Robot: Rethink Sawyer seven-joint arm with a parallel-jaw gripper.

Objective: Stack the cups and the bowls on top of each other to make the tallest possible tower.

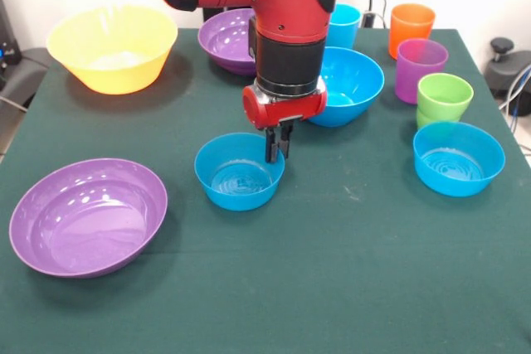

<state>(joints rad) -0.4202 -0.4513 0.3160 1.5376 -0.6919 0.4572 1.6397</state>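
Note:
My gripper [277, 153] reaches down to the far right rim of a small blue bowl [236, 178] at the table's middle, and its fingers are pinched shut on that rim. The bowl rests on the cloth. A second small blue bowl [459, 159] sits at the right. A wide purple bowl [87, 215] lies near left, and another purple bowl [226, 39] is partly hidden behind the arm. The big yellow bowl [112, 47] stands far left and the large blue bowl [353, 82] just behind the gripper. Light blue [344, 24], orange [411, 27], purple [421, 68] and green [444, 97] cups stand upright at the far right. Nothing is stacked.
Everything stands on a dark green cloth-covered table [332, 288]. The red and black arm [282, 6] hangs over the middle and hides part of the far purple bowl. A black device [503, 60] sits beyond the right edge.

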